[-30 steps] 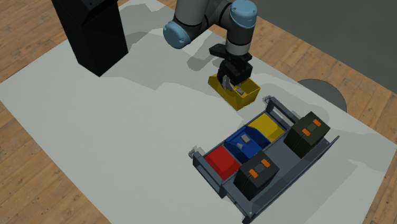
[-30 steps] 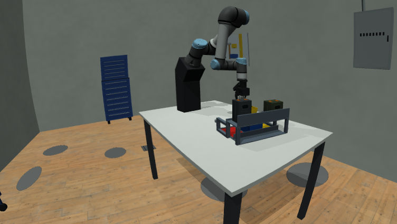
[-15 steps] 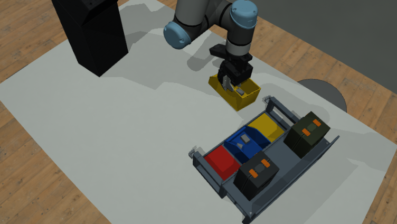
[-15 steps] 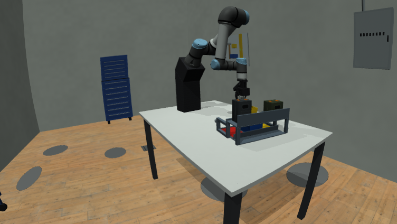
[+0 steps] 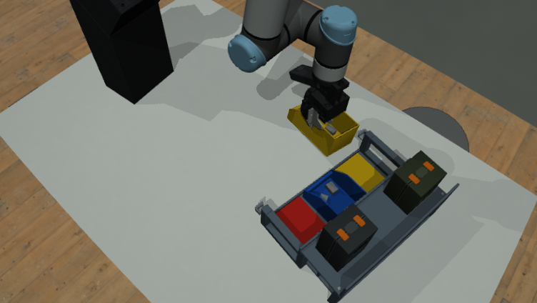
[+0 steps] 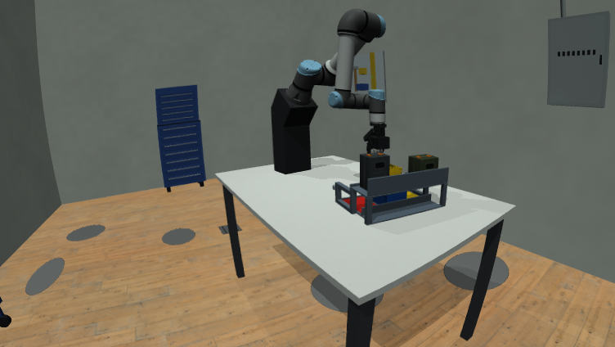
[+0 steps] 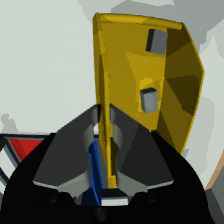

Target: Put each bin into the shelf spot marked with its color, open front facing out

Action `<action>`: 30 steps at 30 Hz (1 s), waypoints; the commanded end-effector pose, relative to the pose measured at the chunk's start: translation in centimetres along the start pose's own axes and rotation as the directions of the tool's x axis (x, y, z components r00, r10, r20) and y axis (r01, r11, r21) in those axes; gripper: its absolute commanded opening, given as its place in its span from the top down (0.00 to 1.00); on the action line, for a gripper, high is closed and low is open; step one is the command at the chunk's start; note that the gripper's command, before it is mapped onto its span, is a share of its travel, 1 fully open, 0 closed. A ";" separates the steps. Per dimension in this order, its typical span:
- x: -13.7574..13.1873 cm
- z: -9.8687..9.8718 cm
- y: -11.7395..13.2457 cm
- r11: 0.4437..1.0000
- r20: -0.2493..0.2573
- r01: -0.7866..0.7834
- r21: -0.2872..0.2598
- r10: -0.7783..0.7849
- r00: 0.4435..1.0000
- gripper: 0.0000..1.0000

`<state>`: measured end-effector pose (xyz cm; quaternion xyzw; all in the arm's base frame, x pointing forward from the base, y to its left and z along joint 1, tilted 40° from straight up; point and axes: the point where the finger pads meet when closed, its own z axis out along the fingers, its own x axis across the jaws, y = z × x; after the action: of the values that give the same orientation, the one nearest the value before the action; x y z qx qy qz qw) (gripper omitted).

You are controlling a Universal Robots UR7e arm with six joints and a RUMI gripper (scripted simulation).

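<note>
So, left to right from the top cam: the red mark (image 5: 295, 210) (image 6: 356, 203) (image 7: 25, 147) is at 6 o'clock from the fingers, on the shelf (image 5: 265, 215) (image 6: 406, 182), no bin on it. Next up, the gripper (image 5: 321, 126) (image 6: 375, 151) (image 7: 103, 105) is clamped on a side wall of the yellow bin (image 5: 317, 138) (image 6: 395, 168) (image 7: 125, 40), which is just outside the shelf. The blue bin (image 5: 338, 203) (image 6: 396, 196) (image 7: 94, 175) sits in the middle spot, also around 6 o'clock, with grey parts inside. The yellow mark (image 5: 357, 169) (image 6: 411, 196) is near 5 o'clock, uncovered.

On the wrist cam, that pinched yellow wall runs right between the fingertips, and the bin opens out toward 1 and 2 o'clock. Two grey blocks are in it, the nearer one (image 7: 150, 100) at 2, the farther one (image 7: 157, 41) at 1.
</note>
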<state>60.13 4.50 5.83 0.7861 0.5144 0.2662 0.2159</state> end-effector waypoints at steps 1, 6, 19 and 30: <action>0.1 0.0 0.8 1.000 0.000 0.000 0.000 0.000 1.000 1.00; 0.1 0.0 1.4 1.000 0.000 0.000 0.000 0.000 1.000 1.00; 0.1 0.0 1.5 1.000 0.000 0.000 0.000 0.000 1.000 1.00; 0.1 0.0 1.5 1.000 -0.002 0.000 0.003 0.000 1.000 1.00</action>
<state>61.17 4.01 6.70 0.7862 0.5147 0.2658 0.2153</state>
